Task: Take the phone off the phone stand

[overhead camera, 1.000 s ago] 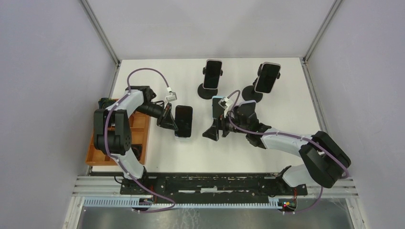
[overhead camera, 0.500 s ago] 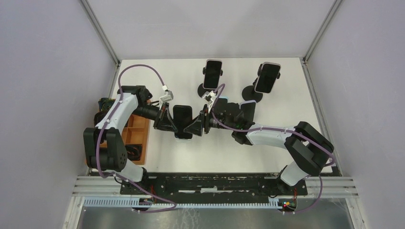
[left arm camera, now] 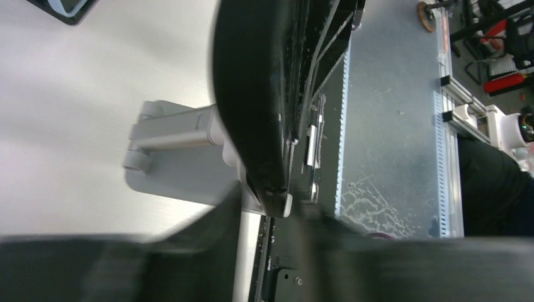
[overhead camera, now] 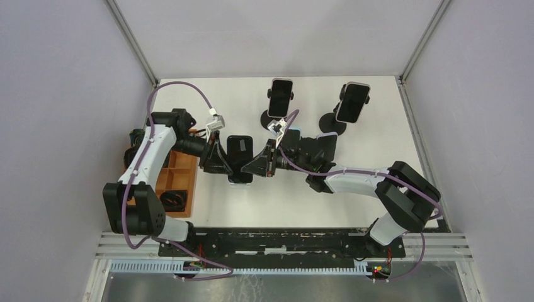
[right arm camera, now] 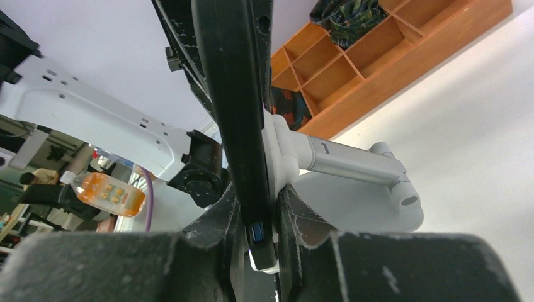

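9 o'clock of phone (overhead camera: pixel 240 157): blocked by left gripper (overhead camera: pixel 225 163).
3 o'clock: blocked by right gripper (overhead camera: pixel 253 165).
1 o'clock: loaded stand (overhead camera: pixel 274 121) is met.
6 o'clock: table (overhead camera: pixel 277 207) is left passable.

A white counter (overhead camera: pixel 378 145) stands in a booth of plain, pale lilac walls (overhead camera: pixel 63 94), with slanted aluminium posts (overhead camera: pixel 133 44) at its back corners. An orange wooden compartment box (overhead camera: pixel 179 173) sits at its left edge. A slotted metal rail (overhead camera: pixel 283 267) runs along the near side. The light is even and the shadows soft.
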You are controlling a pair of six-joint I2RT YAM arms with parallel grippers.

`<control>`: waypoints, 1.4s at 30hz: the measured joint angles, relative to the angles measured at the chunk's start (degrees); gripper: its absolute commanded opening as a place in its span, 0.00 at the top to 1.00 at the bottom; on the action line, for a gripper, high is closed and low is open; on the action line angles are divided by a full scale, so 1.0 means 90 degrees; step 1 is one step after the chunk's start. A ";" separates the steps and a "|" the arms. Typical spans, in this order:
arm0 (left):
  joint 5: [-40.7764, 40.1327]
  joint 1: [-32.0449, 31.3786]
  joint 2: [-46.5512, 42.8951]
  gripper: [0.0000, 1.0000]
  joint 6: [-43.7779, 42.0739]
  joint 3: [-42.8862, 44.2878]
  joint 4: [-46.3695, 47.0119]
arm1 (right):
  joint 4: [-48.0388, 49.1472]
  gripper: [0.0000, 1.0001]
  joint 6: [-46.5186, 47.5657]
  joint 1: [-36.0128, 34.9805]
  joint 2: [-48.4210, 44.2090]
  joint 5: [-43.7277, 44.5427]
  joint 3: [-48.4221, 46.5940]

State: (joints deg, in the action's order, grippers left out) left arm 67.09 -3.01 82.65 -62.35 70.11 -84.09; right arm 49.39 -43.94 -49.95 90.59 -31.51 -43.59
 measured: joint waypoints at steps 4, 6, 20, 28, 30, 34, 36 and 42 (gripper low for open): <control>-0.0168 -0.0029 -0.0304 0.01 0.0279 0.0255 0.0027 | 0.0299 1.00 -0.0257 0.0044 -0.0231 -0.0087 0.0454; -0.0328 -0.0034 -0.0505 0.00 0.0376 0.0323 0.0022 | 0.0612 1.00 -0.0425 0.0138 -0.0355 -0.0204 0.0799; -0.1188 -0.0027 -0.1970 0.00 0.0986 0.0580 0.0833 | 0.3313 1.00 -0.2305 0.0512 -0.0335 -0.2101 0.1137; -0.0872 -0.0036 -0.2582 0.02 0.1032 0.0442 0.1273 | 0.3565 1.00 -0.2720 0.0160 0.0131 -0.2336 0.0437; -0.0770 -0.0039 -0.2599 0.02 0.0967 0.0325 0.1231 | 0.3575 1.00 -0.2764 0.0095 0.0211 -0.2334 0.0321; -0.0634 -0.0039 -0.2691 0.04 0.0702 0.0007 0.0979 | 0.3606 1.00 -0.2805 -0.0034 0.0350 -0.2331 0.0068; -0.0551 -0.0039 -0.2798 0.05 0.0568 -0.0102 0.0882 | 0.3614 1.00 -0.2803 -0.0085 0.0396 -0.2327 -0.0058; -0.0209 -0.0039 -0.3062 0.09 0.0131 -0.0228 0.0775 | 0.3662 1.00 -0.2676 -0.0289 0.0478 -0.2188 -0.0304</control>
State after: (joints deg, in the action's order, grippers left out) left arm 65.21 -3.36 55.09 -61.17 68.05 -77.12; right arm 82.35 -68.03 -52.56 94.89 -51.20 -46.33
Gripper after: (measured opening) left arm 0.925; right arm 0.230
